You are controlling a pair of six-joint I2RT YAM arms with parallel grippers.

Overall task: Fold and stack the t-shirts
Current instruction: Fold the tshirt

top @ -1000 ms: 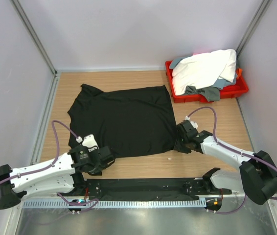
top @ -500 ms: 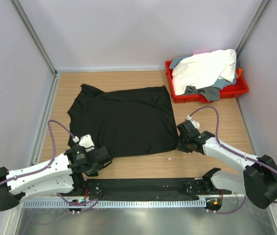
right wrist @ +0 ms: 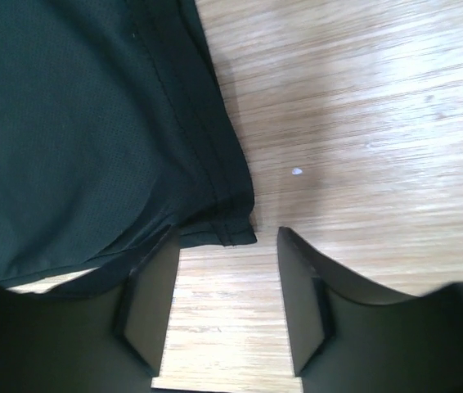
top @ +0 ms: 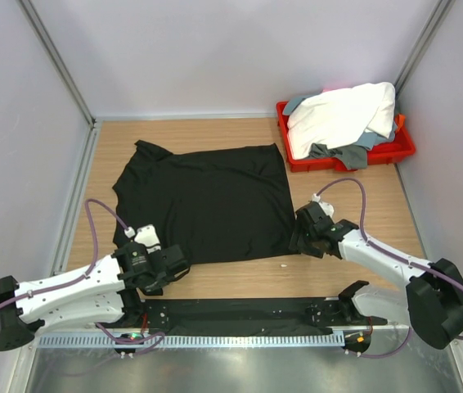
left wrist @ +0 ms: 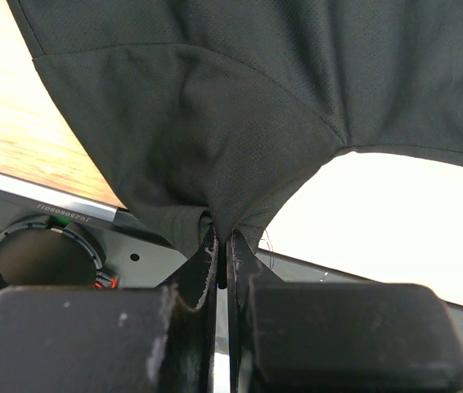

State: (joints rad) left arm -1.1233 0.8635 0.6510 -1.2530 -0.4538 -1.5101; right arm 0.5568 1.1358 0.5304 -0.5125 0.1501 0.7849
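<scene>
The black t-shirt (top: 207, 201) lies spread flat on the wooden table. My left gripper (top: 168, 266) is at its near left corner, shut on a pinch of the black fabric (left wrist: 215, 123), which rises in a tent from the jaws (left wrist: 223, 239). My right gripper (top: 297, 242) is at the shirt's near right corner and stands open. In the right wrist view the hem corner (right wrist: 235, 229) lies just beyond the gap between the fingertips (right wrist: 227, 236), not gripped. A white t-shirt (top: 342, 115) and a grey t-shirt (top: 338, 154) are heaped in the red tray.
The red tray (top: 395, 151) stands at the back right near the wall. A metal rail (top: 76, 196) runs along the table's left edge. A black base plate (top: 240, 313) lies along the near edge between the arm bases. A small white speck (right wrist: 296, 171) is on the wood.
My right gripper closed near the shirt's right corner, then opened again without the fabric in it. The left gripper kept its hold and barely shifted.
</scene>
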